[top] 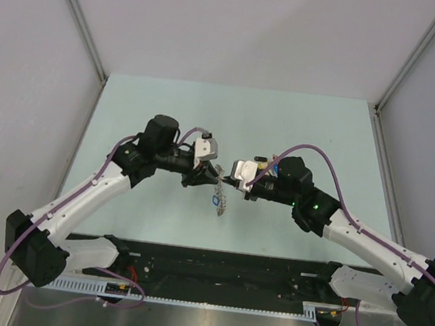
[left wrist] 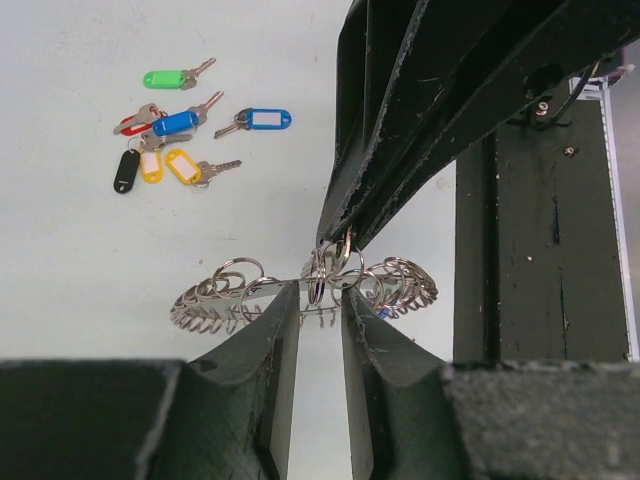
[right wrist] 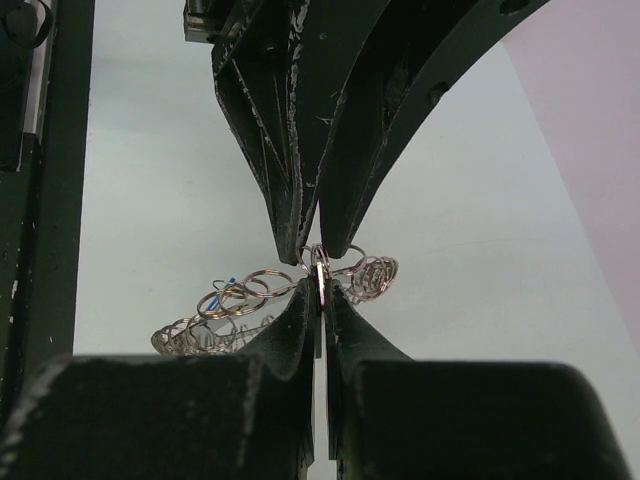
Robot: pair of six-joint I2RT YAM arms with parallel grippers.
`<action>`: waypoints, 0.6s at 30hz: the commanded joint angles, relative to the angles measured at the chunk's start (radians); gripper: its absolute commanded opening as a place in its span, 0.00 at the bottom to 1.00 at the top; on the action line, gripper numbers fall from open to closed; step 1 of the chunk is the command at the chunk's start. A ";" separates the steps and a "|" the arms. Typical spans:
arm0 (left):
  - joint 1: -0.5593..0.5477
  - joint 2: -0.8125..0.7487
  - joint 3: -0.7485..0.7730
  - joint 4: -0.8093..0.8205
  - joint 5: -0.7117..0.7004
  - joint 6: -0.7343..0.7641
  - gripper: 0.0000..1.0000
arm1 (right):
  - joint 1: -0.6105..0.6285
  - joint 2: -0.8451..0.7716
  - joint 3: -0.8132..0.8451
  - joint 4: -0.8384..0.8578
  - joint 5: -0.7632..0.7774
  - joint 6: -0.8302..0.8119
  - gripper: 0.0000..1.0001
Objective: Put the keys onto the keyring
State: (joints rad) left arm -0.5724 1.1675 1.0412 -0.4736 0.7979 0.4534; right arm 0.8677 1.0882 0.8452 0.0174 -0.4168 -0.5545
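Progress looked early. The left hand (left wrist: 320, 292) had its 2 fingers slightly parted, straddling a loop of the keyring (left wrist: 215, 295) without visibly clamping it. The keyring, 1 circle built of many small wire loops, was held between the 2 hands and spread out to both sides of the left hand's fingertips. The right hand (right wrist: 318, 285) met it from the opposite side, its fingers pressed together and pinching 1 loop.

The keys (left wrist: 183, 125) lay loose on the pale bench (left wrist: 80, 260), to the right of the left hand, well apart from the ring. 7 were counted: 1 green, 1 red, 2 blue, 1 black and 2 yellow. A blue speck among the loops might have been an 8th key already threaded, but it was too small to tell. At least 7 keys seemed left to put on.
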 commanded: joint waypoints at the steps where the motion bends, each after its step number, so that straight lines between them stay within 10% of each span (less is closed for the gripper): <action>1: -0.011 0.001 -0.010 0.038 -0.016 0.021 0.27 | 0.014 -0.014 0.058 0.061 -0.010 -0.004 0.00; 8: -0.014 -0.014 -0.021 0.052 -0.038 0.010 0.00 | 0.016 -0.024 0.058 0.056 0.015 0.001 0.00; 18: -0.011 -0.104 -0.067 0.124 -0.127 -0.051 0.00 | -0.002 -0.057 0.052 0.029 0.111 0.016 0.00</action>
State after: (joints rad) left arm -0.5846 1.1198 0.9874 -0.4038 0.7280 0.4271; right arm 0.8745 1.0786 0.8459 0.0120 -0.3557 -0.5499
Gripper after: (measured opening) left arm 0.011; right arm 0.021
